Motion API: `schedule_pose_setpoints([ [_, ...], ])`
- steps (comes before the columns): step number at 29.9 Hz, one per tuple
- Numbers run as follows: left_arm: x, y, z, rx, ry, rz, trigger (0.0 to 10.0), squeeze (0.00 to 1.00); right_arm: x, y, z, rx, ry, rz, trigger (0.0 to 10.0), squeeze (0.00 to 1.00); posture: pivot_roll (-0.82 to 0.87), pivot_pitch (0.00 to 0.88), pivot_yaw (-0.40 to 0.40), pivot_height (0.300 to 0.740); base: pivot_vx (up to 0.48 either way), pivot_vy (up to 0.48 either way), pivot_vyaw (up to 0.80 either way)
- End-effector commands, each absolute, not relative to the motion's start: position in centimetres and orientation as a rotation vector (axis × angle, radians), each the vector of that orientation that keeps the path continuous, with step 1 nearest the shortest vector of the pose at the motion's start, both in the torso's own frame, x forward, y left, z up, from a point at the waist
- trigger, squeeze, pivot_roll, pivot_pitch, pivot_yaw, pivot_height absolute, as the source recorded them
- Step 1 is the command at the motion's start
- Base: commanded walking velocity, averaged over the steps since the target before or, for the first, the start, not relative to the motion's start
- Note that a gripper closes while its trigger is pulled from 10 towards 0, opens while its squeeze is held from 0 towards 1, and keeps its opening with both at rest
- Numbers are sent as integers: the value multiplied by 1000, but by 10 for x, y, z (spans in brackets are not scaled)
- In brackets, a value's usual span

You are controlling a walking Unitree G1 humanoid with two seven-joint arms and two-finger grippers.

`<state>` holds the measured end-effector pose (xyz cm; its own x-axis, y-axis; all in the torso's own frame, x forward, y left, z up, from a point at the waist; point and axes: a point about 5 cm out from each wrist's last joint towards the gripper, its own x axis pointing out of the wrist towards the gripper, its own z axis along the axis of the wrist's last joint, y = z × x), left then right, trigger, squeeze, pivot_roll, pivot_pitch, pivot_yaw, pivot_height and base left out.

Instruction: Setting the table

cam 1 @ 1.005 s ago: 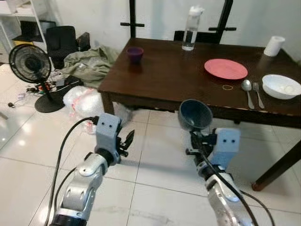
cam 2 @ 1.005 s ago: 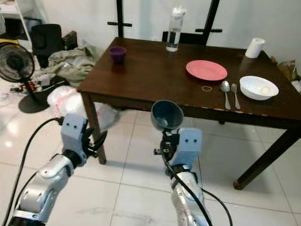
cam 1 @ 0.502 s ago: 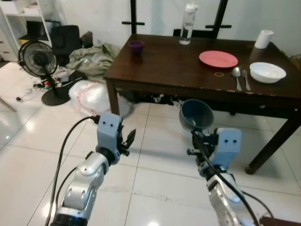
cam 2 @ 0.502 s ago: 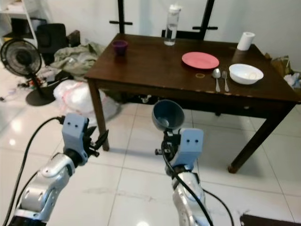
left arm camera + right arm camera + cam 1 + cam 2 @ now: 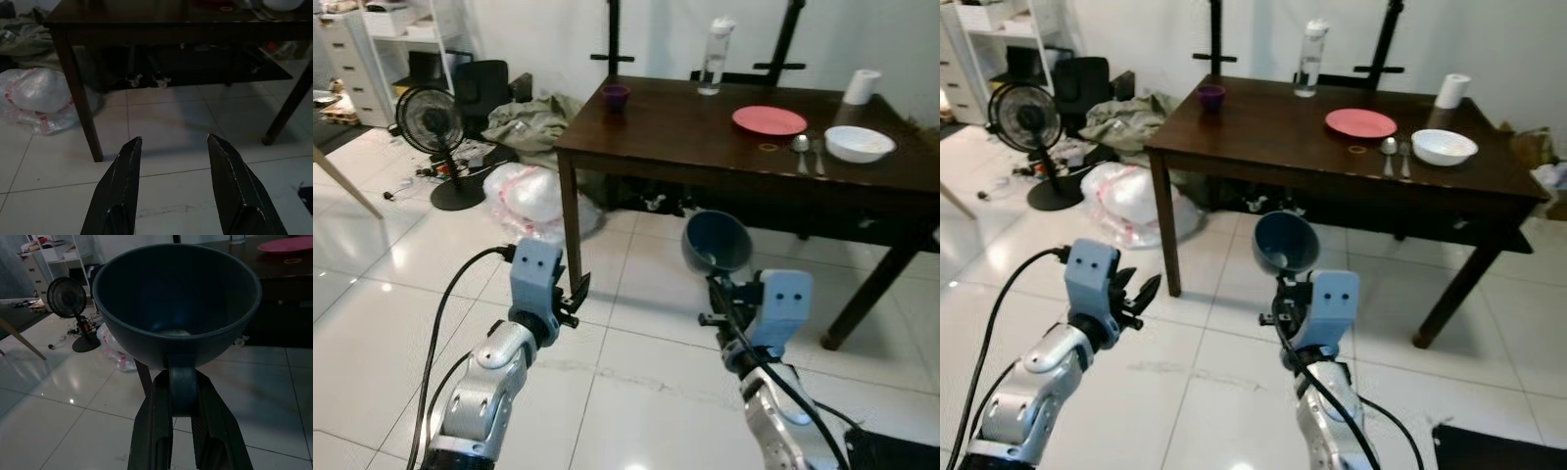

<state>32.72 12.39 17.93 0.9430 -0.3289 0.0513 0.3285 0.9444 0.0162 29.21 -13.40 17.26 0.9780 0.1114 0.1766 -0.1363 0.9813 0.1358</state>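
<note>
You have open tiled floor (image 5: 636,372) up to the table (image 5: 705,142). Its near left part lies bare; a red plate (image 5: 770,120), cutlery (image 5: 801,147) and white bowl (image 5: 859,143) crowd its right end.

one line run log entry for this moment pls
phase: carrying | right gripper: shut on blue bowl | left gripper: open, empty | dark table ahead: pink plate, white bowl

I count one table (image 5: 705,147), two bowls, blue (image 5: 716,242) and white (image 5: 860,143), one plate (image 5: 769,120), one bottle (image 5: 712,58), one cup (image 5: 615,96), one spoon (image 5: 800,147), one fork (image 5: 818,157), one fan (image 5: 433,125).
</note>
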Motion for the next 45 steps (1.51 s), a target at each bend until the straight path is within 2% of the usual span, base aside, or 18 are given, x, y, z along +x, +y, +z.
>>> schedule_pose_setpoints([
  [1, 326, 125, 175, 1, -33, -333, 10000, 0, 291, -134, 173, 147, -172, 129, 10000, 0, 43, 97, 96, 740, 0, 0, 0],
  [11, 329, 129, 176, 38, -49, -279, 10000, 0, 290, -128, 171, 111, -161, 172, 10000, 0, 42, 98, 96, 740, 114, 0, 41],
  [45, 332, 133, 177, 41, -66, -218, 10000, 0, 290, -124, 174, 83, -183, 201, 10000, 0, 50, 97, 93, 740, 476, 0, 784],
])
